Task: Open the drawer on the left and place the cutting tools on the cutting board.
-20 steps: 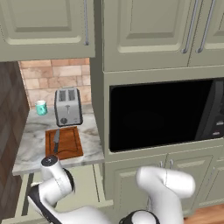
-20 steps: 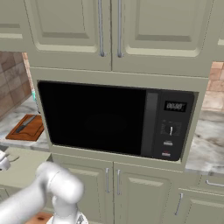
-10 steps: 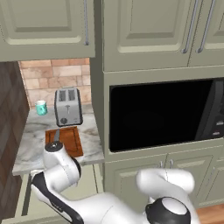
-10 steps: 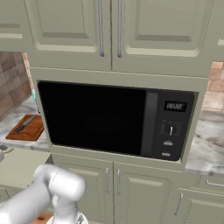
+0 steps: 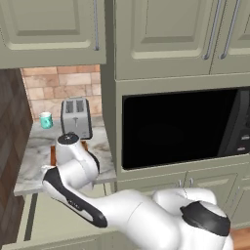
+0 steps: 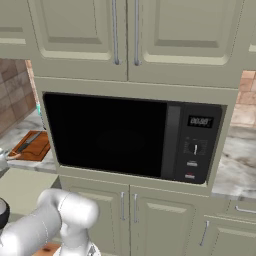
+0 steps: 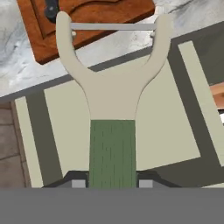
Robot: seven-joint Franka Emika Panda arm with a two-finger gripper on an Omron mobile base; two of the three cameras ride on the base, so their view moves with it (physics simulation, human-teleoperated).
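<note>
My gripper [image 7: 112,181] is shut on the green handle of a Y-shaped peeler [image 7: 111,100] with a beige fork and a silver blade. In the hand view the peeler hangs over the open drawer [image 7: 65,131], and its blade end reaches the near edge of the reddish-brown cutting board [image 7: 87,22]. A knife [image 6: 30,141] with a dark handle [image 7: 51,8] lies on the cutting board [image 6: 35,147]. My arm covers most of the board [image 5: 52,154] in the left base view. The drawer [image 5: 49,215] stands pulled out below the counter, and its beige inside [image 6: 20,187] is bare where I can see it.
A silver toaster [image 5: 75,117] stands behind the board and a teal cup [image 5: 45,119] sits to its left by the brick wall. A black microwave [image 6: 130,137] is built in to the right, with cabinet doors above and below it.
The arm has risen from the drawer and moved toward the counter, bringing the peeler up to the board's near edge. The grip has stayed the same.
</note>
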